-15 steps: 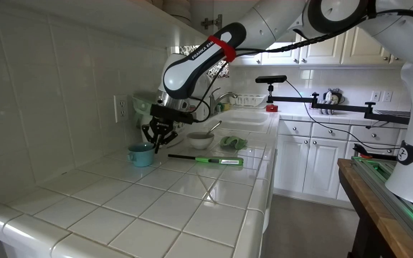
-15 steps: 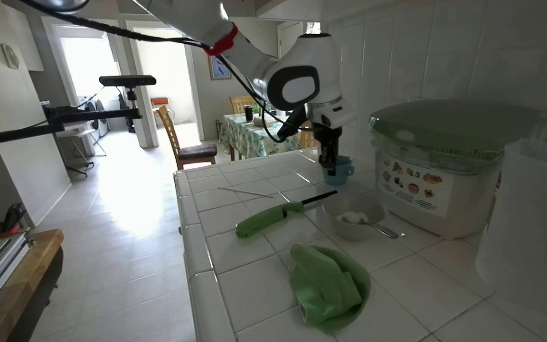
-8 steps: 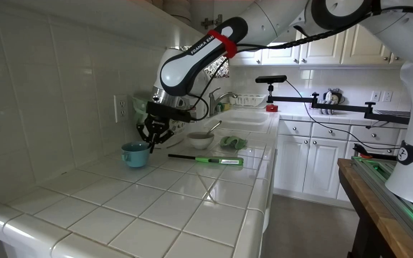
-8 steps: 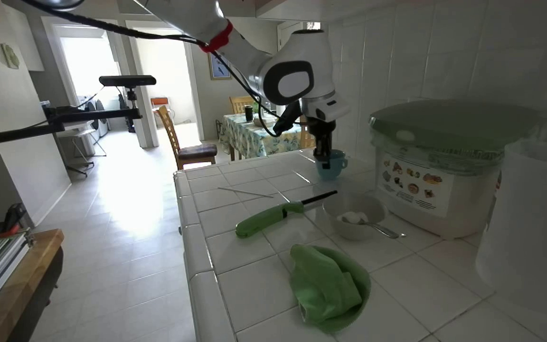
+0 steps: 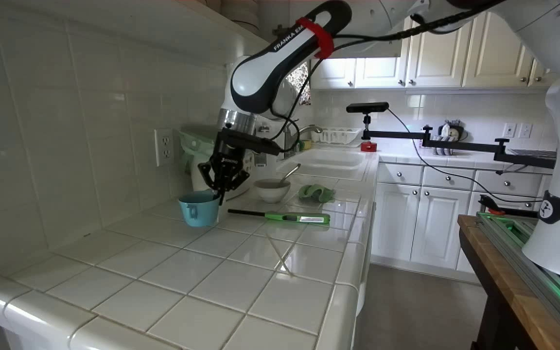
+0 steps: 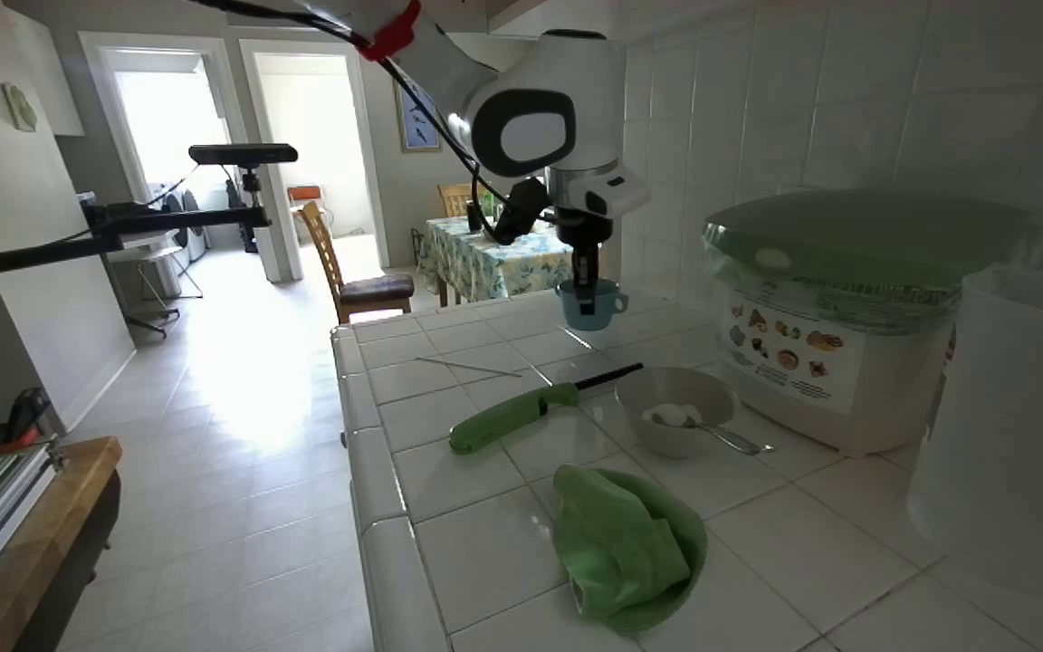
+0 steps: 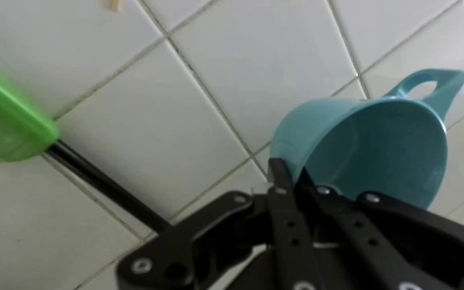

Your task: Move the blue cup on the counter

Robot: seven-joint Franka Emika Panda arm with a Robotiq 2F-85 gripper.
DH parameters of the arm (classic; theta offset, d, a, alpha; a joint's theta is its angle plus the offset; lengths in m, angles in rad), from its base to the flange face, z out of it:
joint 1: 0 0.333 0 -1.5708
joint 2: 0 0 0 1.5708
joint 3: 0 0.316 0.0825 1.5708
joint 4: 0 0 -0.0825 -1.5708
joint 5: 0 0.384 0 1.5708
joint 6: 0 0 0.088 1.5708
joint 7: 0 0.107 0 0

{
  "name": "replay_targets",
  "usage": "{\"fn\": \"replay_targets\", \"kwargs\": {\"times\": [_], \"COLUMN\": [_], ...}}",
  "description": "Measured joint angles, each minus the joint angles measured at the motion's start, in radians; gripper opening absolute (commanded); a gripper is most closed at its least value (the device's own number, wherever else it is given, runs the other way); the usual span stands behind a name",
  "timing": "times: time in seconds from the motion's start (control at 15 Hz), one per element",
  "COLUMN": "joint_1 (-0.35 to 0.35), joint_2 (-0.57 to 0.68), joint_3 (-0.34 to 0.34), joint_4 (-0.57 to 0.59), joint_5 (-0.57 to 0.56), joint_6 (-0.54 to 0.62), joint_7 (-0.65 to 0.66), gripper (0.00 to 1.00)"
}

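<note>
Gripper (image 7: pixel 292 171) is pinching the blue cup (image 7: pixel 369 141) by its rim. Below the gripper, open counter (image 5: pixel 207 272) is stretching between tiled wall (image 5: pixel 105 126) and rounded edge (image 5: pixel 350 262), a green-handled tool (image 5: pixel 297 218) lying near.

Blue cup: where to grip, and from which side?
Pinch the cup at its rim from above, one finger inside the wall and one outside, as the gripper holds it now. The mouth opens upward and the wall looks thin, which should suit a pinch; the handle juts out well away from there.
</note>
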Motion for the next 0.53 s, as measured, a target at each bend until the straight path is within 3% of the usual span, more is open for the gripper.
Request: {"fn": "replay_targets", "kwargs": {"times": [0.53], "joint_1": [-0.047], "joint_2": [-0.141], "joint_3": [0.056], "joint_4": [-0.221], "joint_5": [0.004], "joint_6": [-0.075], "joint_7": [-0.305], "gripper": [0.01]}}
